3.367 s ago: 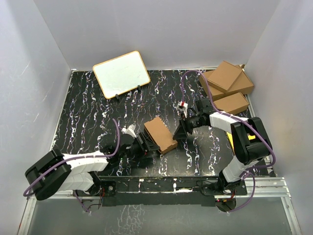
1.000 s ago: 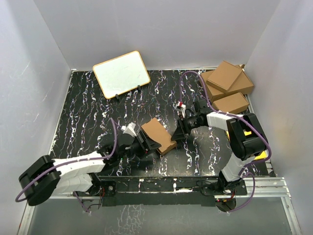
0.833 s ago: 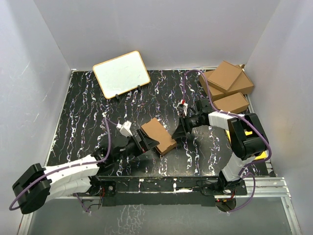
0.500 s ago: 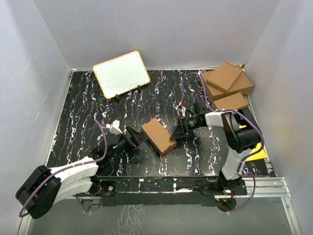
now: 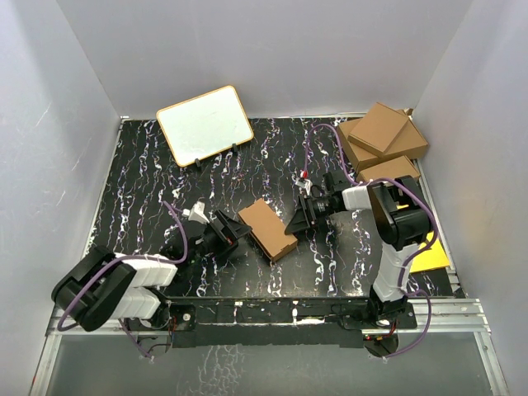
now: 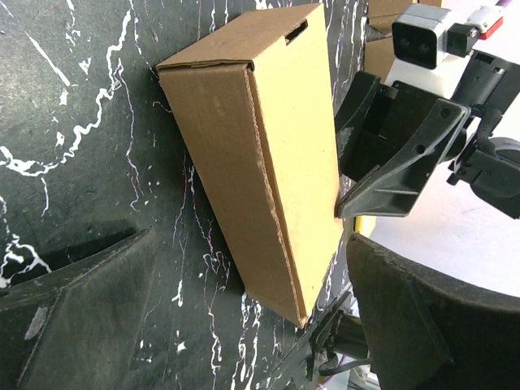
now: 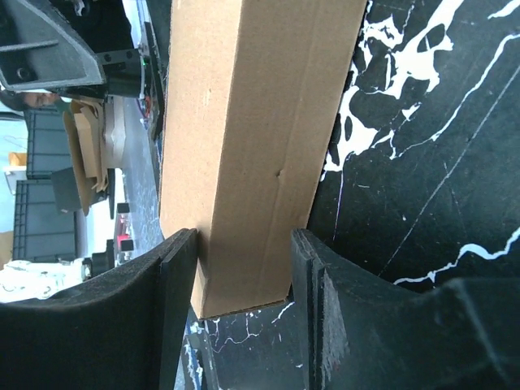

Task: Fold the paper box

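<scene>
The paper box [image 5: 268,229] is a small closed brown carton lying on the black marbled table [image 5: 148,190], near the middle. My right gripper [image 5: 295,221] is shut on the box's right end. In the right wrist view both pads [image 7: 180,268] press its two sides, with the gripper [image 7: 244,244] astride the box [image 7: 252,122]. My left gripper [image 5: 234,231] stands wide open at the box's left end. In the left wrist view the box [image 6: 268,146] reaches in between the spread fingers [image 6: 89,309] of the left gripper [image 6: 252,240] with a gap on the left side.
A framed whiteboard [image 5: 205,125] leans at the back left. Three larger brown cartons [image 5: 381,136] are stacked in the back right corner. A yellow sheet [image 5: 429,256] lies at the right edge behind the right arm. Grey walls close in three sides.
My left gripper has opened wide, let go of the box and drawn back a little to the left. The right gripper has kept its hold on the box's right end.
</scene>
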Action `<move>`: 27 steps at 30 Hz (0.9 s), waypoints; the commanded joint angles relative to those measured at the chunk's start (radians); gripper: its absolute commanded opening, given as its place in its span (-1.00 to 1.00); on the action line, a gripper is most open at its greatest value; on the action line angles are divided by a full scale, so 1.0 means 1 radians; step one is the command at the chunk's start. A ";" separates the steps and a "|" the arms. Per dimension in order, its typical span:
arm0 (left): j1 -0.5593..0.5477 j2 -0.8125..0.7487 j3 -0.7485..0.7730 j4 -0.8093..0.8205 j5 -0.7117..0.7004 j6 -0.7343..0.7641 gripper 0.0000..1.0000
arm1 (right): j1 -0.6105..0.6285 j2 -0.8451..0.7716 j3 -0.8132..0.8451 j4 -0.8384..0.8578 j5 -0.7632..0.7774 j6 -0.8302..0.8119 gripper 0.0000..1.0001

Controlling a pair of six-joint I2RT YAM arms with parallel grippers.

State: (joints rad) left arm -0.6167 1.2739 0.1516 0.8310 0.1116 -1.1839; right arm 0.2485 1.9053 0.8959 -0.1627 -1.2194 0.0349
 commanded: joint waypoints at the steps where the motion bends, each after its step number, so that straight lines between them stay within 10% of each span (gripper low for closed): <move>1: 0.006 0.053 0.033 0.138 0.029 -0.031 0.94 | -0.008 0.007 0.033 0.038 0.010 0.025 0.01; 27: -0.019 0.349 0.136 0.414 -0.042 -0.156 0.76 | -0.055 0.069 0.034 0.038 -0.034 0.063 -0.35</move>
State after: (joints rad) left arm -0.6243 1.6070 0.2504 1.1255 0.0906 -1.3197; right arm 0.1997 1.9530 0.9073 -0.1596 -1.2919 0.1112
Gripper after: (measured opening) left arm 0.897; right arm 0.338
